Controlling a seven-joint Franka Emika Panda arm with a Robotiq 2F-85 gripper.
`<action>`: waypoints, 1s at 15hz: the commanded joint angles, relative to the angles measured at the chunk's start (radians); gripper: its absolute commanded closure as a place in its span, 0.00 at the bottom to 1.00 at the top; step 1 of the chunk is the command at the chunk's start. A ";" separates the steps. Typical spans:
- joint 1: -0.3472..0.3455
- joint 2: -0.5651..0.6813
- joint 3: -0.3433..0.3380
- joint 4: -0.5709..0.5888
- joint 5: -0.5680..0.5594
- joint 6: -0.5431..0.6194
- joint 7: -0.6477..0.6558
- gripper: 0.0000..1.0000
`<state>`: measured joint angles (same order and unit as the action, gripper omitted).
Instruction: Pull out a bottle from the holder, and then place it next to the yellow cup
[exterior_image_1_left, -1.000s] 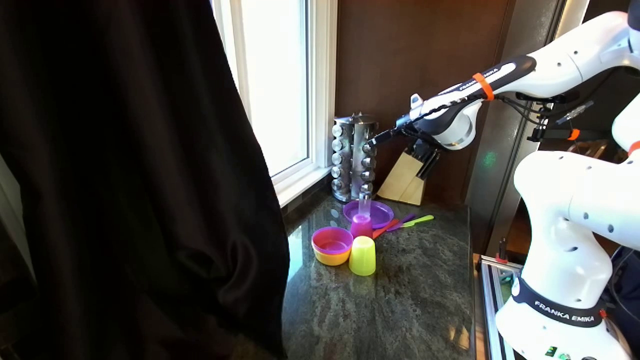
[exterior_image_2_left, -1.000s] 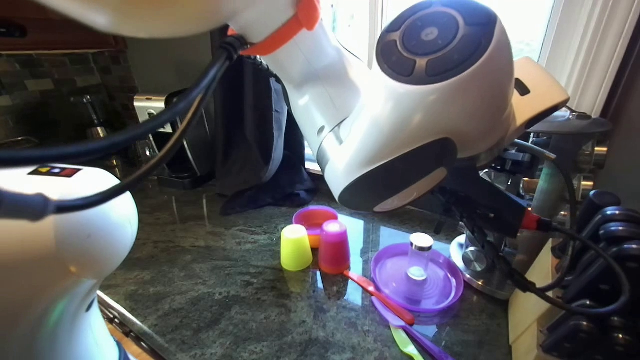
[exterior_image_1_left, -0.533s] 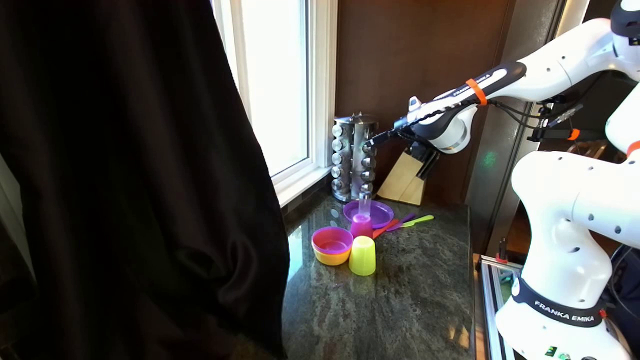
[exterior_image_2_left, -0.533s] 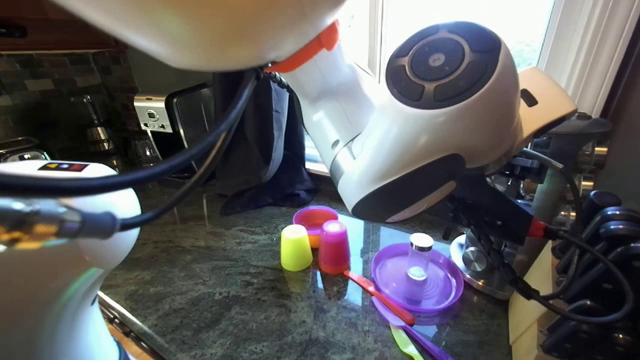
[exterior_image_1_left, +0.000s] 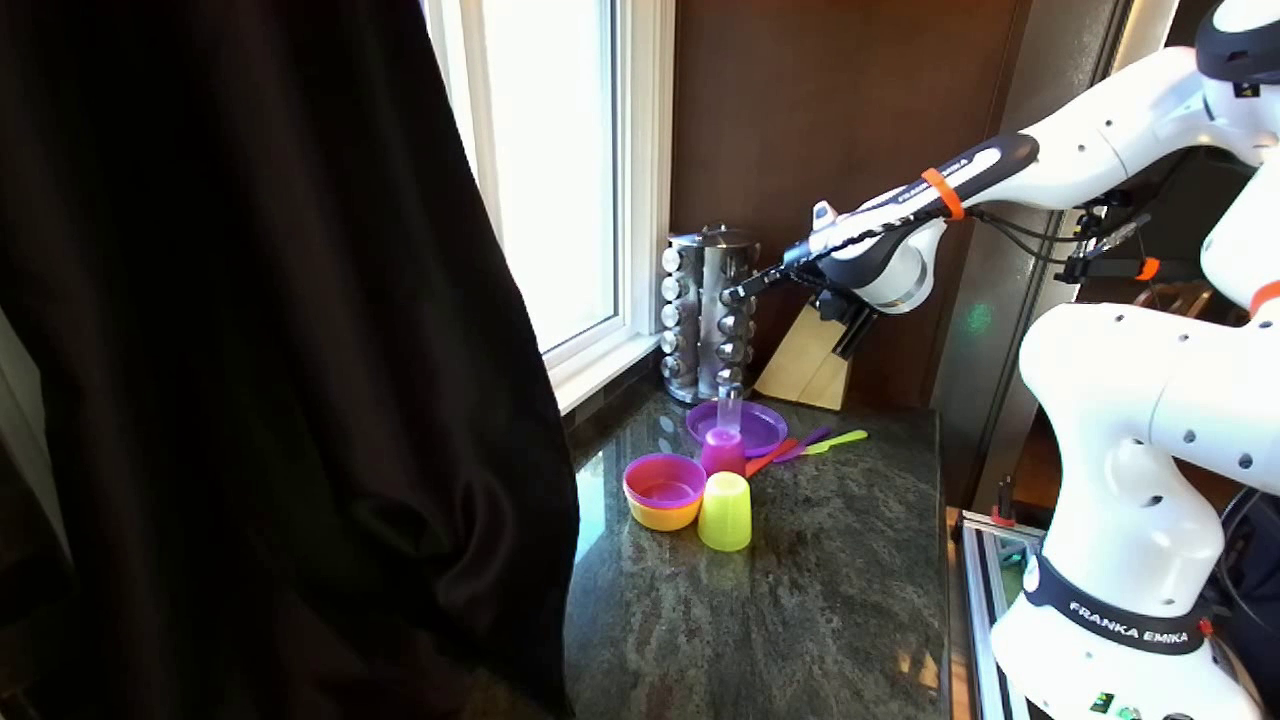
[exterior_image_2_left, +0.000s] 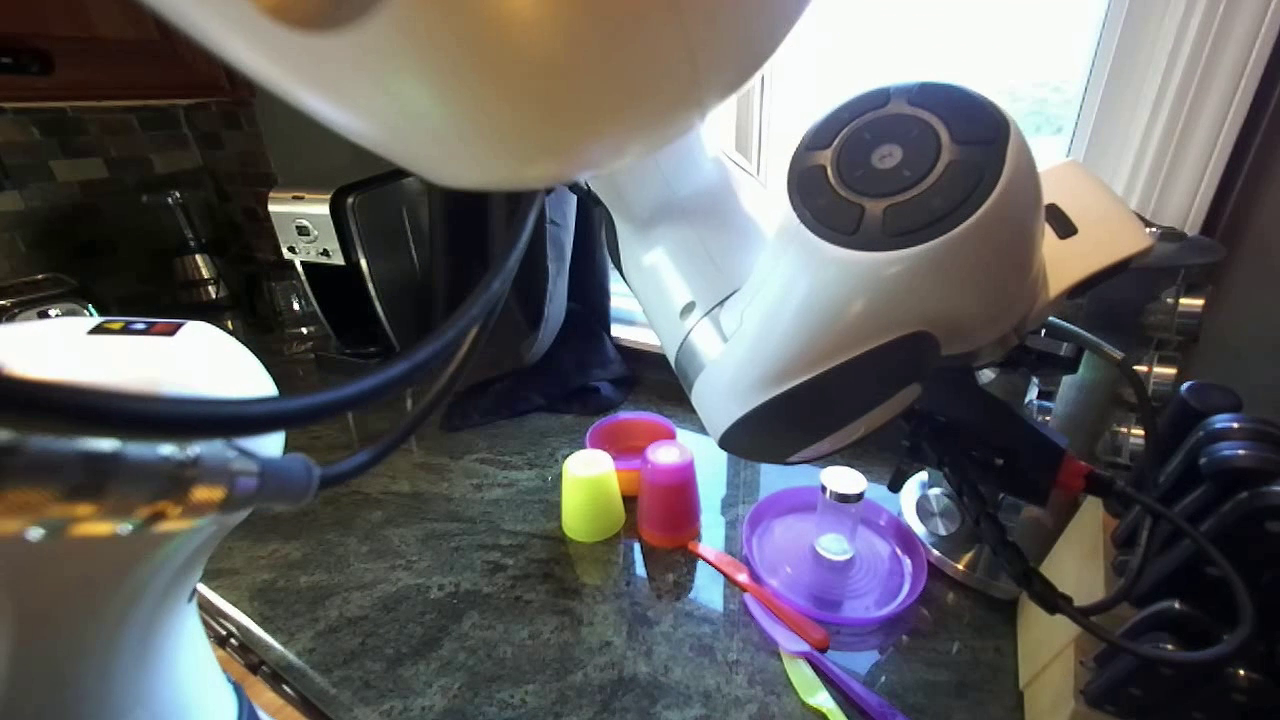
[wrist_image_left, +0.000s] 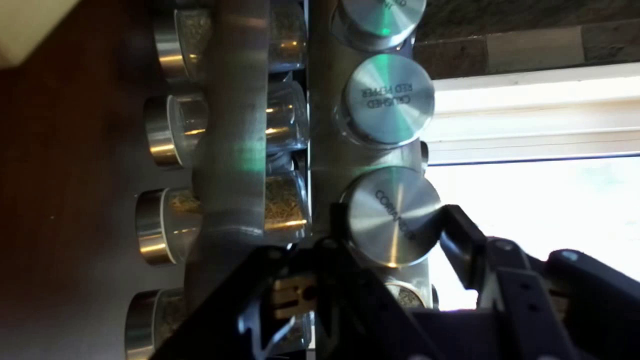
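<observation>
Metal rack (exterior_image_1_left: 713, 325) (shiny), plastic yellow cup (exterior_image_1_left: 725, 515)

A round, brushed-silver metal jar lid (wrist_image_left: 394, 216) reads CORIANDER; the matching lid (wrist_image_left: 390, 100) beside it, CRUSHED RED PEPPER in upside-down letters. On the white robot arm (exterior_image_1_left: 1110, 370), FRANKA EMIKA marks a black forearm strip (exterior_image_1_left: 982, 182) and, past the bench (exterior_image_1_left: 850, 580) edge, a black base band (exterior_image_1_left: 1120, 626).

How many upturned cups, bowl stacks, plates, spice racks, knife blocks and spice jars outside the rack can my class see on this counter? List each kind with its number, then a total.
Upturned cups, yellow-green cup and pink cup: 2
Bowl stack: 1
Purple plate: 1
Spice rack: 1
Wooden knife block: 1
Spice jar on the plate: 1
Total: 7
</observation>
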<state>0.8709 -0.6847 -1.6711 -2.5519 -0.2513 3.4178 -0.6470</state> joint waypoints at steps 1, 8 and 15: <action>0.030 -0.012 -0.035 0.023 -0.044 0.030 0.014 0.76; -0.013 0.083 -0.010 0.001 -0.008 0.050 0.089 0.76; -0.098 0.173 0.053 -0.036 -0.025 0.020 0.150 0.76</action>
<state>0.8445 -0.5784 -1.6562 -2.5705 -0.2581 3.4344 -0.5489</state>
